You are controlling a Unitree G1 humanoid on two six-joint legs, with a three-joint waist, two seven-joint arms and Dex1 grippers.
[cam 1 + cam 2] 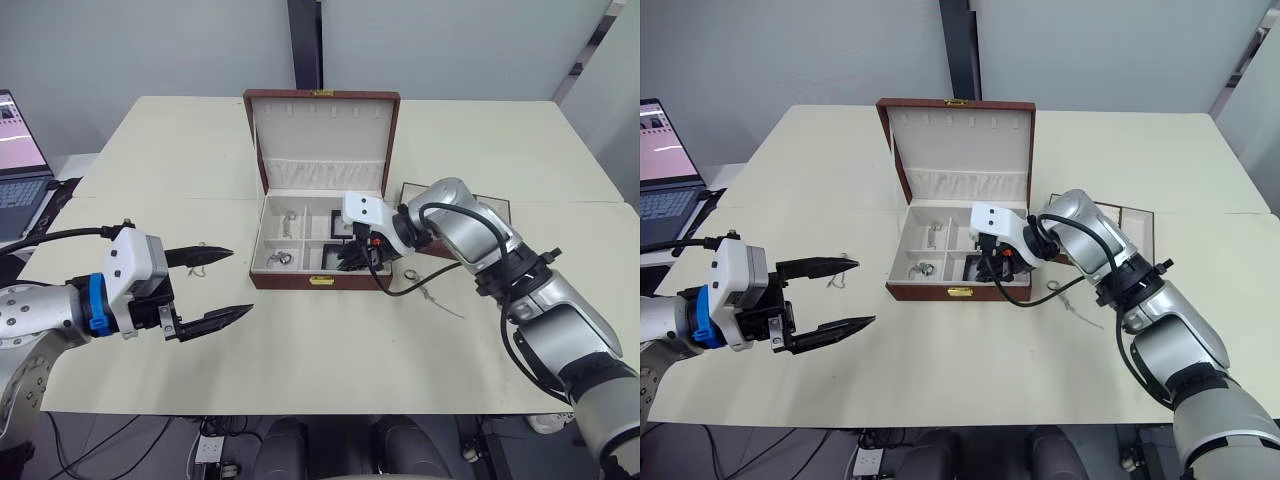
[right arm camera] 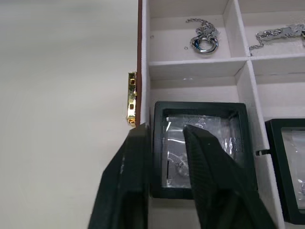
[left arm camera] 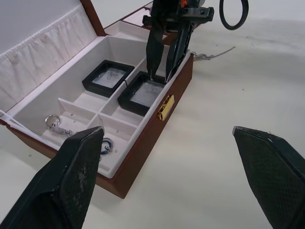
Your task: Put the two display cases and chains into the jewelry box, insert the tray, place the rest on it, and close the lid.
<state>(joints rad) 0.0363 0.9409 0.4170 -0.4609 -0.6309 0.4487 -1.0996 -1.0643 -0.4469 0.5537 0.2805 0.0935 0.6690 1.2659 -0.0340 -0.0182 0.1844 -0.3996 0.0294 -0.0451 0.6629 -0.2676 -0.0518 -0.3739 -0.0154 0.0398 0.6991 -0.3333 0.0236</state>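
The jewelry box [image 1: 320,281] stands open at mid-table with its lid [image 1: 322,135] upright. Both display cases lie in its right-hand compartments, one at the front [image 2: 209,119] and one behind it [image 3: 108,78]. My right gripper [image 2: 167,131] reaches down into the front compartment, opening at the front case's frame by the box's front wall. Chains [image 2: 204,39] with rings lie in the left compartments. Another chain [image 1: 425,290] rests on the table right of the box. The tray [image 1: 1137,225] lies behind my right arm, partly hidden. My left gripper [image 1: 240,281] hovers open left of the box.
A laptop [image 1: 20,165] sits off the table's left edge. A small chain piece [image 1: 840,278] lies on the table under my left gripper's fingers. A black cable loops from my right wrist over the box's front right corner.
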